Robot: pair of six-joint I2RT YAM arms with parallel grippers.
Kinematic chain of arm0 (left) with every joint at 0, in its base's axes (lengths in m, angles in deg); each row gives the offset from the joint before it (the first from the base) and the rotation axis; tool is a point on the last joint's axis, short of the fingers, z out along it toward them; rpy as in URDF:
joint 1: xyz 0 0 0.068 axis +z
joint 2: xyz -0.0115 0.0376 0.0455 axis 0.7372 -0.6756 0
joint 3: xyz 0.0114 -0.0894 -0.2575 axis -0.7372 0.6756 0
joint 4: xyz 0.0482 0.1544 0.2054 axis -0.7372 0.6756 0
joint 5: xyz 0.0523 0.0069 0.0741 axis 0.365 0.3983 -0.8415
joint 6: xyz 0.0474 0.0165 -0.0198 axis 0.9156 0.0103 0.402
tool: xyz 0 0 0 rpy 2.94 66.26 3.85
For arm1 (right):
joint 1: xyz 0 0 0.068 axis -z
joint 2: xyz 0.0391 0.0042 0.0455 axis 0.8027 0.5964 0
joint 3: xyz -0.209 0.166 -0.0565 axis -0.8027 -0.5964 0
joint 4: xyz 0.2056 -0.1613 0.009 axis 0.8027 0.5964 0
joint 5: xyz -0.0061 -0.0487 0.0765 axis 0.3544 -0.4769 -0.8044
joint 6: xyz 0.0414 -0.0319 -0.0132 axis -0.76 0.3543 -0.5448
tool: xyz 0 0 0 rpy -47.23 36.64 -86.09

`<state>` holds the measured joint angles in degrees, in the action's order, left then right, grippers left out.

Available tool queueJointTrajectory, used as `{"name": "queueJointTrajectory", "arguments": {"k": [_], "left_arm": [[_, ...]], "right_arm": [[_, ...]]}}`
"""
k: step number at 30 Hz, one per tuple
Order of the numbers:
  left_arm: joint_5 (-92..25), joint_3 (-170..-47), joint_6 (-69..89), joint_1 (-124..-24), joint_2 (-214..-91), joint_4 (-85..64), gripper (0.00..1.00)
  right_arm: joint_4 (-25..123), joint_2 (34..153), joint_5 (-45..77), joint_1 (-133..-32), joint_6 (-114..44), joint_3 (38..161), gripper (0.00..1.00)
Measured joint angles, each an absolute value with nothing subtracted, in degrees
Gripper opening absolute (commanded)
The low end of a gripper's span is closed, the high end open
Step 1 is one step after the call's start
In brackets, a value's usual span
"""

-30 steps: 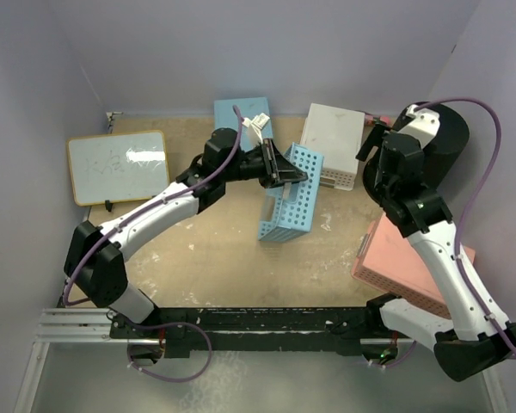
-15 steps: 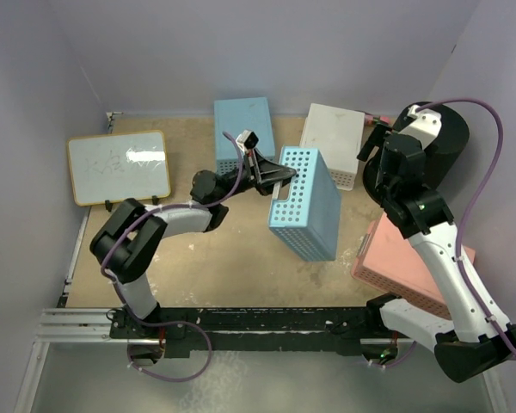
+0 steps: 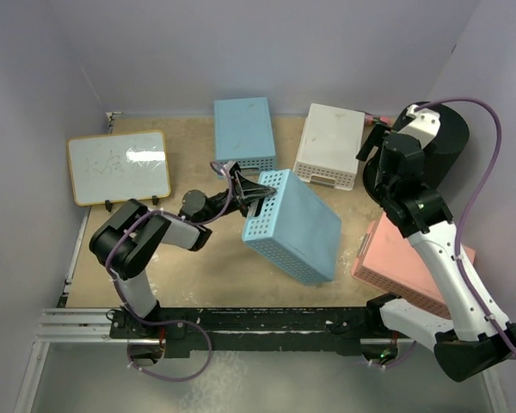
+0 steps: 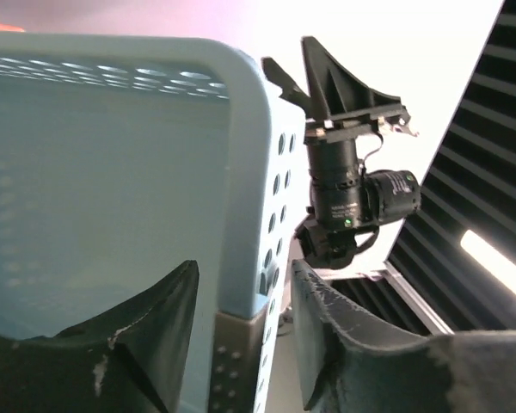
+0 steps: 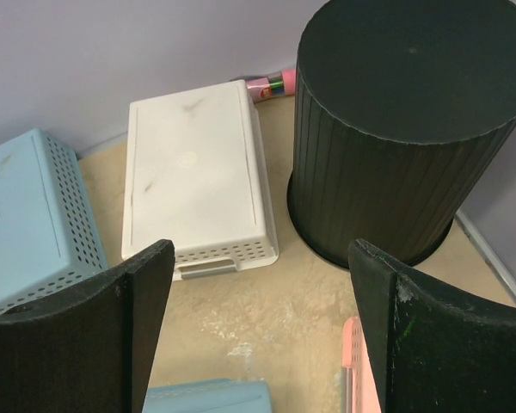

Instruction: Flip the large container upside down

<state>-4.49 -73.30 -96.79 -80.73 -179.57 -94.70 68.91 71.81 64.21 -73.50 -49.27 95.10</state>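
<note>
The container (image 5: pixel 396 129) is standing at the far right corner of the table (image 3: pixel 206 258), close to both walls. Its flat closed face is pointing up and its flared rim is sitting on the table, so it is resting mouth down.

The right gripper (image 5: pixel 258 254) is hovering just in front of the container and is gaping wide, with nothing between its fingers (image 5: pixel 142 327). They are framing the gap between the container and a white basket (image 5: pixel 198 163). That basket is lying bottom up just left of the container, apart from it. A small pink striped thing (image 5: pixel 271 84) is lying by the back wall between the two; what it is I cannot tell.

The left arm is folding back on itself at mid-table. The left gripper (image 4: pixel 241 331) is opening around the wall of a blue basket (image 3: pixel 292 225) at one corner – one finger on each side of the perforated wall. This basket is tilting, bottom face up and toward the right, well apart from the container.

A second blue basket (image 3: pixel 243 131) is lying bottom up by the back wall, beside the white one. A pink basket (image 3: pixel 396 258) is sitting at the right edge – partly under the right arm. A whiteboard (image 3: pixel 119 166) is lying at the far left.
</note>
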Motion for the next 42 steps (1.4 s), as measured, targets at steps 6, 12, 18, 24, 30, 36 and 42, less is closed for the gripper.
{"name": "queueJointTrajectory", "arguments": {"k": [6,12,18,24,30,36,42], "left_arm": [[-1.84,-71.05,-82.5,-75.9,-172.1,-73.94,0.58],[-10.52,-95.11,-44.95,-73.78,-162.81,-17.79,0.62],[-20.99,-106.3,-28.23,-73.82,-160.32,3.2,0.64],[-23.35,-108.33,-24.84,-73.87,-160.67,7.46,0.66],[-24.31,-108.79,-23.24,-73.93,-160.86,8.38,0.68],[-24.22,-109.19,-21.5,-73.8,-160.82,8.36,0.69],[-21.82,-109.91,-20.84,-73.41,-160.41,8.95,0.69]], "right_arm": [[68.91,72.47,63.51,-73.5,-49.27,95.08,0.84],[68.86,72.62,62.98,-73.5,-49.3,95.08,0.84],[68.84,73.78,62.61,-73.5,-49.52,95.08,0.84],[68.84,74.35,62.53,-73.5,-49.56,95.08,0.84],[68.84,74.48,62.5,-73.5,-49.62,95.08,0.84],[68.8,75.37,62.31,-73.5,-49.65,95.08,0.84],[68.84,75.83,61.65,-73.5,-49.65,95.08,0.84]]}}
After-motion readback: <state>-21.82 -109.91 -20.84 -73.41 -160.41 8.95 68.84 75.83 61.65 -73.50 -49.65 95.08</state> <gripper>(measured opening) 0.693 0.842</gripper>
